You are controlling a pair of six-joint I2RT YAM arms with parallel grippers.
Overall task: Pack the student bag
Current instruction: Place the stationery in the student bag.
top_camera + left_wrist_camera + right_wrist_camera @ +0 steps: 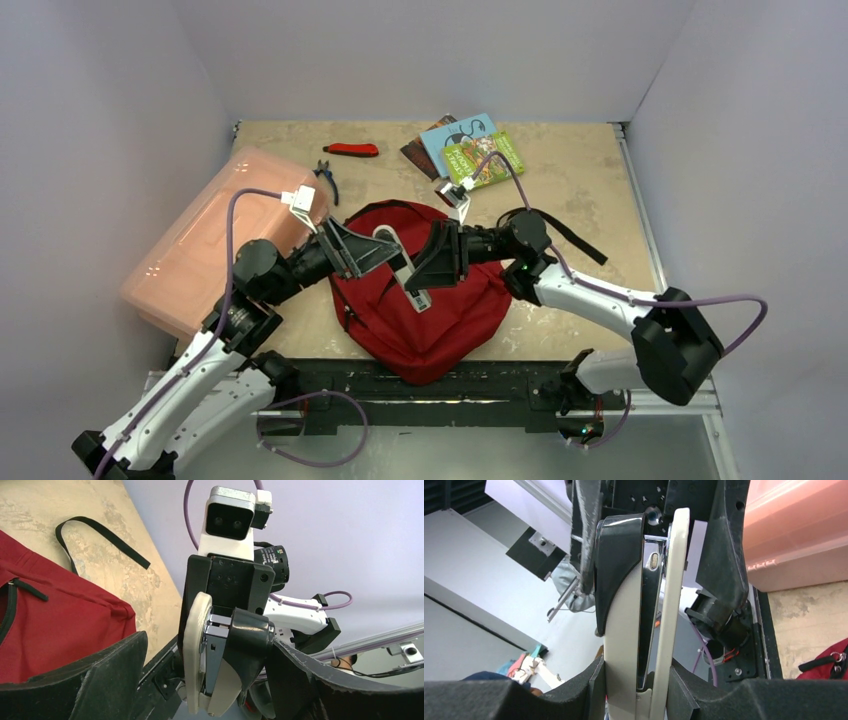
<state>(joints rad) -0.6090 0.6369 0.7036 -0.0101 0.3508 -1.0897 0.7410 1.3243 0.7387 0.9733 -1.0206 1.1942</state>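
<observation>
Red bag (pixel 430 320) flat on table (pixel 580 190), centre near edge, just right of pink box (pixel 200 240), black strap (pixel 570 235) trailing right. Both grippers meet above bag. Right gripper (pixel 636 667) clamped on cream-and-black stapler (pixel 194 645), fingers pressed to both flanks. Left gripper (pixel 207 647) released, jaws spread wide around stapler's other end. Books (pixel 470 145), pliers (pixel 328 180) at far side
</observation>
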